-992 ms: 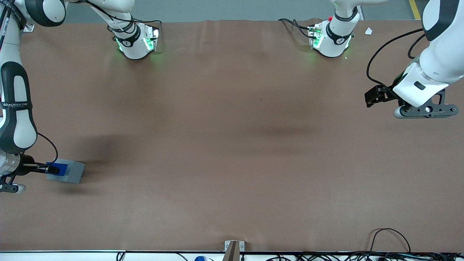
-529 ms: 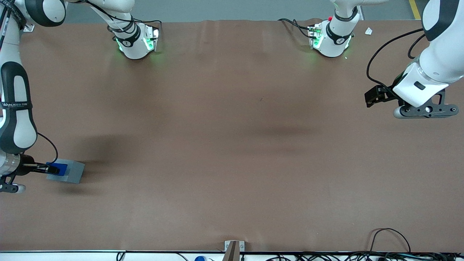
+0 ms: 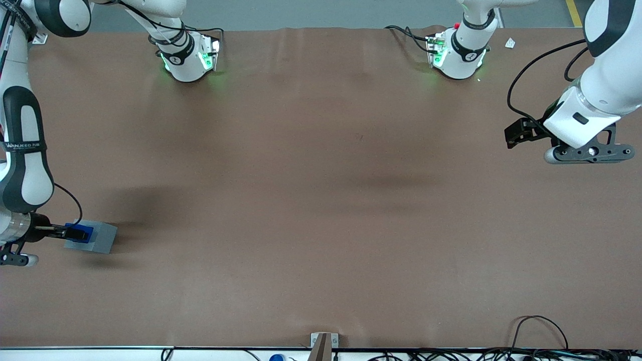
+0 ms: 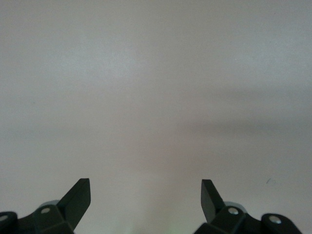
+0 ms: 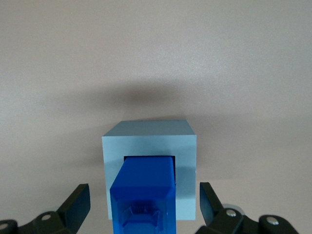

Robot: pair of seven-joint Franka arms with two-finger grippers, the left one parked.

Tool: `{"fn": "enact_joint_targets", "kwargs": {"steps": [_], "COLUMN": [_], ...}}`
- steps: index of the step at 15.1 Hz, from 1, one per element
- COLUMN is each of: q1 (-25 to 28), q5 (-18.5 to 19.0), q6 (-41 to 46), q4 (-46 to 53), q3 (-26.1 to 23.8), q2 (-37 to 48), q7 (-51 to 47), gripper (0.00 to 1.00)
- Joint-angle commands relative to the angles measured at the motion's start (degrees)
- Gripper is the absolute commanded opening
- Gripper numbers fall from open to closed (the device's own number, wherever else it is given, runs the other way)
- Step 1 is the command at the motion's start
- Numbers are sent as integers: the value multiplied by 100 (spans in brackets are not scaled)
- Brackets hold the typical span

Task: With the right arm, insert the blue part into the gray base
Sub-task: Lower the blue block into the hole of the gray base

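Your gripper (image 5: 144, 204) sits just above the gray base (image 5: 148, 141) at the working arm's end of the table (image 3: 321, 200), and its fingers (image 5: 78, 202) stand spread apart, clear of the blue part (image 5: 143, 195) on both sides, which suggests you have let go. The blue part stands with its lower end in the base's square recess, so it looks seated or nearly so, though how deep it sits can't be seen.
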State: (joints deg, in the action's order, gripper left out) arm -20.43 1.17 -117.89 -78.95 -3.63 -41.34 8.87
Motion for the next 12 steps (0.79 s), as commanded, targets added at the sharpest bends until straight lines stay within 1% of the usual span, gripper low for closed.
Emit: {"fn": "enact_joint_targets", "kwargs": {"steps": [1, 6, 11, 12], "q1": [-75, -76, -172, -207], "q5": [-20, -47, -64, -64], "q6": [-49, 3, 249, 415], "q4": [-68, -68, -111, -111], "q3": [-41, -50, -76, -85], "q2": [29, 38, 117, 170], "q7": [-34, -34, -8, 44], "gripper": [100, 100, 100, 100]}}
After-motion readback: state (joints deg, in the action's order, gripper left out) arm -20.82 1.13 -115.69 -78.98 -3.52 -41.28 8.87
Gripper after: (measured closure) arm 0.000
